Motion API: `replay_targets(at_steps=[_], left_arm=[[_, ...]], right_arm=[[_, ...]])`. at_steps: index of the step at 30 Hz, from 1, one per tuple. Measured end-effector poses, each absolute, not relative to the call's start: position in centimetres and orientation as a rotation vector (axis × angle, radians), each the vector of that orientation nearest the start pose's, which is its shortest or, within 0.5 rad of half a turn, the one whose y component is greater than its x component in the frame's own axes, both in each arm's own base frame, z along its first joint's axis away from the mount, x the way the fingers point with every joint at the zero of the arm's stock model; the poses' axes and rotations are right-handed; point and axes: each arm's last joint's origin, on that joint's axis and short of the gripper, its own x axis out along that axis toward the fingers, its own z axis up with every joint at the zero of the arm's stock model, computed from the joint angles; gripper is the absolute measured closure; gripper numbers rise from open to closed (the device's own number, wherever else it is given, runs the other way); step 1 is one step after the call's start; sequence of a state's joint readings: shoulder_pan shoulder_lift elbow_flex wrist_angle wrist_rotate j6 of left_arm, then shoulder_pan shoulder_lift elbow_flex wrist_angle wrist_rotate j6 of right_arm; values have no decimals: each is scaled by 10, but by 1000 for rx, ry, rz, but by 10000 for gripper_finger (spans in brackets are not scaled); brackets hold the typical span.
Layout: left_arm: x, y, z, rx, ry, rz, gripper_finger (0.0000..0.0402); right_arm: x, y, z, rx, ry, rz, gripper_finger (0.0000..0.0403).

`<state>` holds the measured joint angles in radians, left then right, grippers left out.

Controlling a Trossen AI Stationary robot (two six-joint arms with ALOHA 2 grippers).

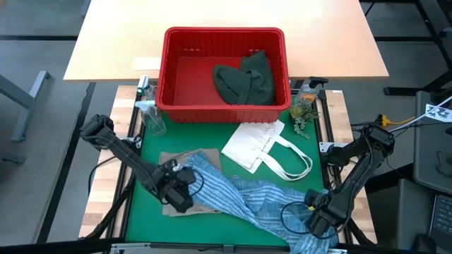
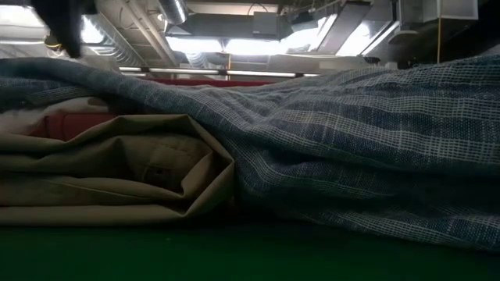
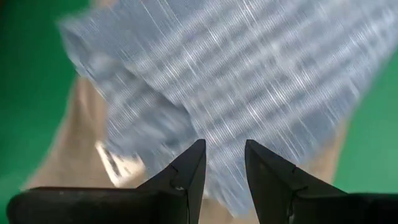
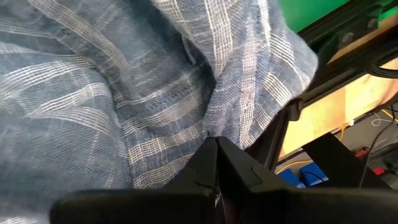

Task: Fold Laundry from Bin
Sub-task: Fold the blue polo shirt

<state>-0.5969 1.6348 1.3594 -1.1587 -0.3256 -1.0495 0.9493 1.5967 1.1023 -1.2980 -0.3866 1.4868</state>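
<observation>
Two sets of fingers at work on one blue-white striped shirt (image 1: 244, 197), spread slantwise over the green worktop (image 1: 152, 159) from left of the middle to the near-right corner, long axis running arm to arm. Left fingers (image 3: 222, 163) parted about a quarter, nothing between them, poised just above the shirt's left end where it overlies the tan garment (image 1: 180, 161); cloth directly ahead of the tips. Right fingers (image 4: 216, 158) pressed fully together at the shirt's right end near the worktop's front edge, seemingly pinching a fold of the stripes, though the pinch itself sits hidden under the tips. Left arm nearer the loose end, so probably the next regrasp falls there. Dark green garment (image 1: 246, 77) left in the red bin (image 1: 166, 70) at the far side; white tote bag (image 1: 258, 144) flat between. No readable brands, labels or writing anywhere.
</observation>
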Motion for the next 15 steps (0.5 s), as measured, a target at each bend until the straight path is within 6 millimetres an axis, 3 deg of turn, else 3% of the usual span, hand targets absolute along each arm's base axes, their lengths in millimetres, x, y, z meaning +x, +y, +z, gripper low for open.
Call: replay_targets(at_steps=[8,15], left_arm=[[272,-137,262,-201,1225,444,288],[285,-130,252,-162,1281,354,241]], right_arm=[[137,210,212,416,1961,-535,395],[138,211,211,429,1956,-516,395]])
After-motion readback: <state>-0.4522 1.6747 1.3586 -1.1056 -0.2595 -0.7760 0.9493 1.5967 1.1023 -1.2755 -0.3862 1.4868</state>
